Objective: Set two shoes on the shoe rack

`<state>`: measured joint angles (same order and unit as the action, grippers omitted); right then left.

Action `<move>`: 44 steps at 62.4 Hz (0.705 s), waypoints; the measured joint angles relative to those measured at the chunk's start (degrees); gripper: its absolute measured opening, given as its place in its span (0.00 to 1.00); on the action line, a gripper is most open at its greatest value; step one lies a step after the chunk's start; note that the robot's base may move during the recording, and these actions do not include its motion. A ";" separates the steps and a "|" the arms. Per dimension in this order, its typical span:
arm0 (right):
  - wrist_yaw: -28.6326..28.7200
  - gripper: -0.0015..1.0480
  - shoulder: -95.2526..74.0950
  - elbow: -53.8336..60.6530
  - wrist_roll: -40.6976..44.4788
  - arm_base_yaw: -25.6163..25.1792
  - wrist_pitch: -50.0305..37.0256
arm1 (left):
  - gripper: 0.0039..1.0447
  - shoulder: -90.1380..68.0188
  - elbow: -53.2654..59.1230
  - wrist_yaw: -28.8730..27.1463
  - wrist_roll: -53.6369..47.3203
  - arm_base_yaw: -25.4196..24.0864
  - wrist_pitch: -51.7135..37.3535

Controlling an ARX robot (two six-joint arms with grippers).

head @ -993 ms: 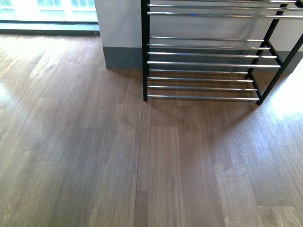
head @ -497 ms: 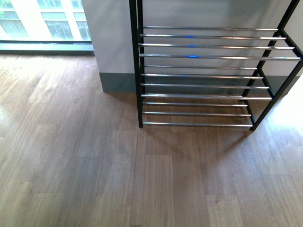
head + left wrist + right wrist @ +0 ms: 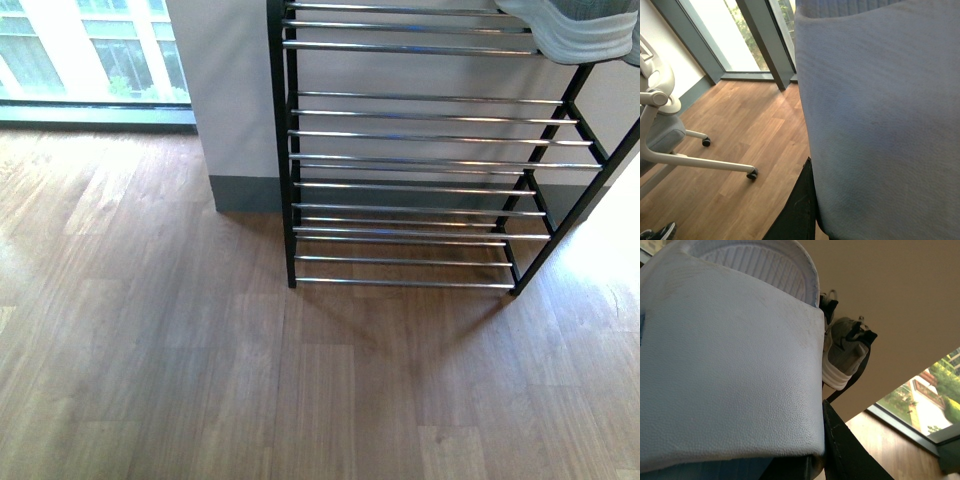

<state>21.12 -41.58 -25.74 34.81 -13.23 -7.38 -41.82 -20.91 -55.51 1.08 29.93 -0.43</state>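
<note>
Slides, pale blue rubber, at the shoe rack (image 3: 290,150). One slide (image 3: 880,125) fills most of the left wrist view, so close that only its matt surface shows. A second slide (image 3: 725,370) fills the right wrist view, with its ribbed sole at the far end. In the front view the white sole of a grey sneaker lies over the front bars of the highest tier in sight, at the rack's right end. Grey sneakers (image 3: 844,352) stand just beyond the second slide, against the wall. Neither arm shows in the front view. The left gripper and right gripper are both shut, most likely clamped on the slides.

Hazards, as judged:
- **Tipping:** the bars are thin and round with gaps between, so a slide let go with too much of it past the front bar would likely tip to the floor (image 3: 200,380).
- **Knocking:** the sneakers are near, and a push inward could shove them.
- **Blocked sight:** both wrist views are covered, and the front view cuts off the top tier, so a misjudged placing is likely.
</note>
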 joint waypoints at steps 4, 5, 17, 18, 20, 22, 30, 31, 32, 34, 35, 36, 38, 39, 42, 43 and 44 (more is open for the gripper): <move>0.24 0.01 0.02 0.00 -0.02 0.04 0.00 | 0.01 0.00 0.02 -0.02 0.00 0.00 0.02; 0.20 0.01 0.04 0.00 -0.02 0.04 0.00 | 0.01 0.00 0.02 0.00 0.00 0.00 0.00; -0.48 0.01 -0.33 0.00 -0.02 -0.07 0.00 | 0.01 -0.22 0.00 0.22 -0.02 0.04 0.00; -0.46 0.01 -0.28 0.00 -0.02 -0.07 0.00 | 0.01 -0.17 0.00 0.22 -0.02 0.09 0.00; -0.37 0.01 -0.13 -0.02 -0.02 -0.07 0.00 | 0.01 -0.15 0.00 0.17 0.00 0.09 0.00; -0.26 0.01 -0.04 -0.02 -0.02 -0.07 0.00 | 0.01 -0.15 0.00 0.13 0.00 0.07 0.00; -0.24 0.01 -0.07 0.00 -0.02 -0.04 0.00 | 0.01 -0.13 0.00 0.09 0.00 0.02 0.00; -0.24 0.01 -0.04 -0.02 -0.02 -0.04 0.00 | 0.01 -0.11 0.00 0.07 -0.02 0.02 0.00; -0.24 0.01 -0.02 -0.02 -0.02 -0.04 0.00 | 0.01 -0.09 0.00 0.09 -0.02 0.02 0.00; -0.22 0.01 0.09 0.00 -0.02 -0.04 0.00 | 0.01 -0.07 0.00 0.11 -0.02 0.02 0.00; -0.24 0.01 0.11 0.00 -0.02 -0.04 0.00 | 0.01 -0.07 0.00 0.09 0.00 0.02 0.00; -0.26 0.01 0.13 0.00 -0.02 -0.04 0.00 | 0.01 -0.07 0.00 0.07 0.00 0.02 0.00; -0.33 0.01 0.11 0.00 -0.02 -0.09 0.00 | 0.01 -0.04 0.00 0.07 0.00 0.02 0.00; -0.39 0.01 0.09 0.00 -0.02 -0.11 0.00 | 0.01 -0.04 0.00 0.13 -0.02 0.04 0.00; -0.26 0.01 0.04 0.00 -0.02 -0.07 0.00 | 0.01 -0.07 0.00 0.09 -0.02 0.02 0.00; -0.11 0.01 0.07 0.00 0.00 -0.07 0.00 | 0.01 -0.07 0.00 0.09 0.00 0.02 0.00; -0.02 0.01 0.07 0.00 0.00 -0.02 0.00 | 0.01 -0.07 0.00 0.09 0.00 0.02 0.00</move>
<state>21.10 -41.52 -25.74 34.81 -13.26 -7.38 -41.89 -20.91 -55.42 1.08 29.95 -0.43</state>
